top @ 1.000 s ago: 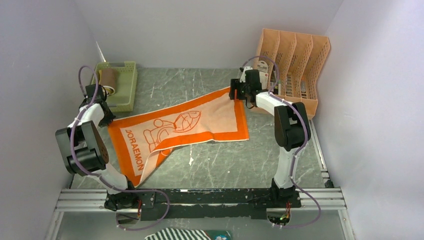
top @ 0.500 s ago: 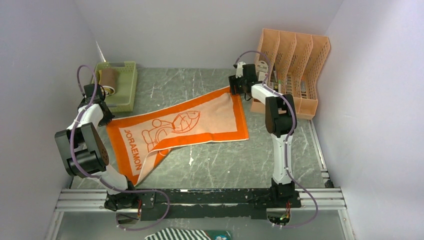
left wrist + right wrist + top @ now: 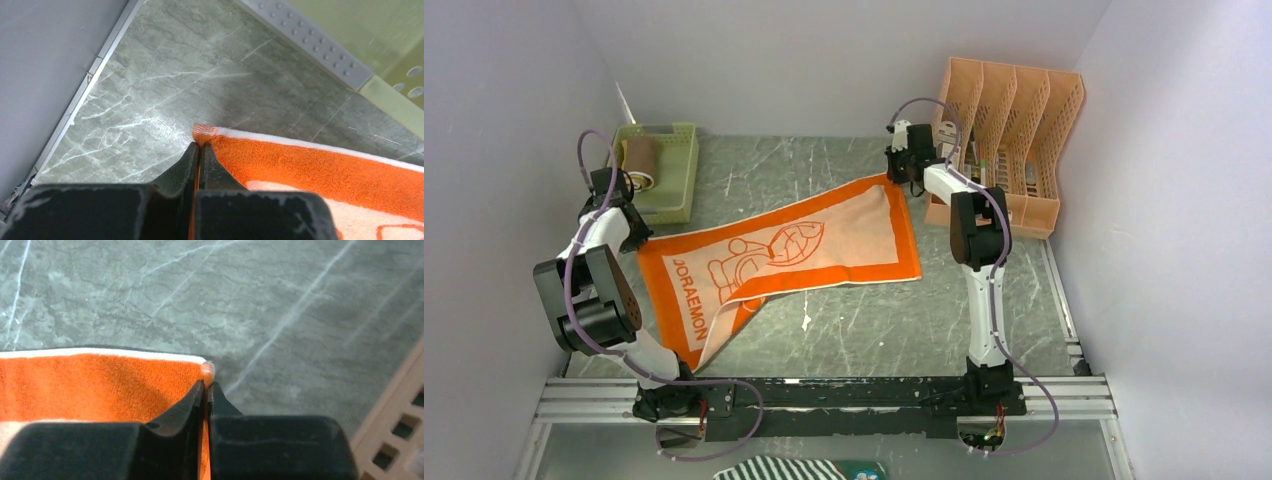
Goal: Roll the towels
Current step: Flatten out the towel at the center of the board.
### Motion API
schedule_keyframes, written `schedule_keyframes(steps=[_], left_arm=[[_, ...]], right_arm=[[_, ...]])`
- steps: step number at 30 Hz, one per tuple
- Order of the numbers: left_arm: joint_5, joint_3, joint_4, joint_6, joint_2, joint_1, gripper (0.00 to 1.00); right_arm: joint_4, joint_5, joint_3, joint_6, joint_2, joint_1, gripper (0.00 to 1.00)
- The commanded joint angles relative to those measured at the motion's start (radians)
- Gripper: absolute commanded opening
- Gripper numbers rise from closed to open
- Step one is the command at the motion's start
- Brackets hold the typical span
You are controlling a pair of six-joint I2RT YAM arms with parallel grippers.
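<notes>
my left gripper [image 3: 199,148] has its 2 fingers pressed together on a corner of the orange doraemon towel [image 3: 844,235], with the tip poking out just past them. my right gripper [image 3: 206,388] pinches another corner the same way. the towel lies spread between my 2 grips on the marble table [image 3: 874,320]. beyond my left fingers a tan towel [image 3: 639,160] sits rolled in the green basket [image 3: 681,132]. the peach file rack [image 3: 1014,110] stands just beside my right fingers.

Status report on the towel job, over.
Left tool shut on orange-bordered Doraemon towel corner; right tool likewise. Towel unrolled, near edge folded. Nothing on it.
</notes>
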Motion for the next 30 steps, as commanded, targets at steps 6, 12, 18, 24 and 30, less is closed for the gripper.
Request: schedule_keyframes(steps=[6, 12, 18, 24, 30], left_arm=[[0.006, 0.156, 0.016, 0.032, 0.038, 0.05, 0.07], [-0.005, 0.23, 0.091, 0.051, 0.073, 0.055, 0.07], [-0.033, 0.282, 0.109, 0.05, 0.095, 0.054, 0.07], [-0.002, 0.253, 0.162, 0.001, -0.062, 0.055, 0.07], [0.034, 0.222, 0.15, -0.024, -0.27, 0.055, 0.07]], right_arm=[[0.035, -0.084, 0.071, 0.053, 0.044, -0.072, 0.0], [0.067, -0.118, 0.089, 0.073, -0.002, -0.122, 0.0], [0.065, -0.131, 0.08, 0.073, -0.032, -0.126, 0.0], [0.124, -0.156, -0.023, 0.101, -0.19, -0.125, 0.0], [0.16, -0.187, -0.143, 0.129, -0.403, -0.124, 0.0]])
